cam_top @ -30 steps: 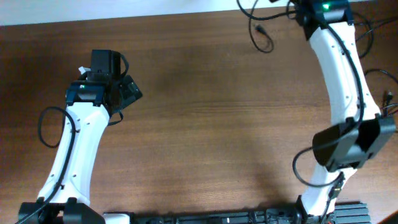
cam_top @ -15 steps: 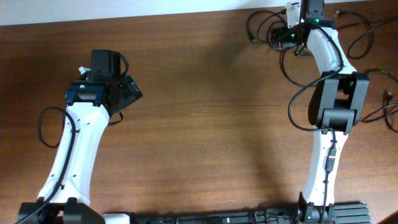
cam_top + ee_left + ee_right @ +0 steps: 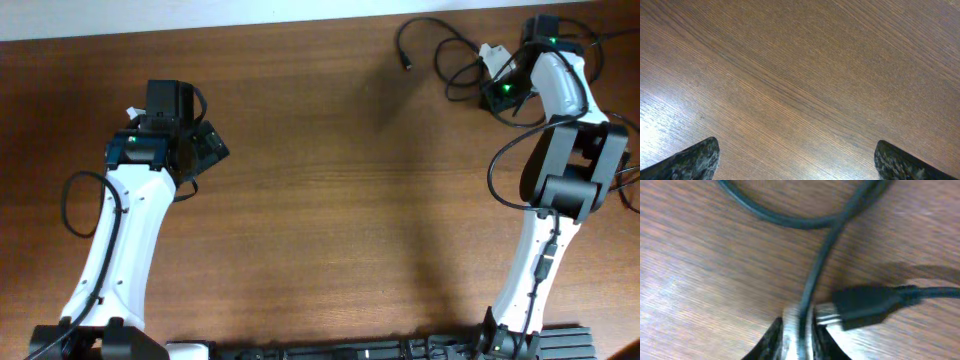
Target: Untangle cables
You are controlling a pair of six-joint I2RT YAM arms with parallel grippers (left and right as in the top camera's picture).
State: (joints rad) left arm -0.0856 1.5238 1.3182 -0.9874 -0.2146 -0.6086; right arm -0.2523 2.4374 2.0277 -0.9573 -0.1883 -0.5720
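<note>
Several thin black cables (image 3: 400,38) lie in loose loops at the table's far right corner, one with a small plug end (image 3: 407,66). My right gripper (image 3: 496,92) is in among these loops. In the right wrist view it (image 3: 801,330) is shut on one thin black cable (image 3: 815,275), which runs up from between the fingers and crosses another loop. A black plug with a metal tip (image 3: 865,307) lies right beside the fingers. My left gripper (image 3: 207,150) is far from the cables at the left. In the left wrist view it (image 3: 795,162) is open and empty over bare wood.
More thin cable loops (image 3: 592,60) lie behind the right arm and run toward the table's right edge (image 3: 628,165). The arm bases and a black rail (image 3: 400,350) line the front edge. The wooden table's far edge (image 3: 250,22) is close behind the cables.
The right gripper has come back from the far edge toward the right, and the cable loops have shifted with it further onto the table. The left arm has not moved.
</note>
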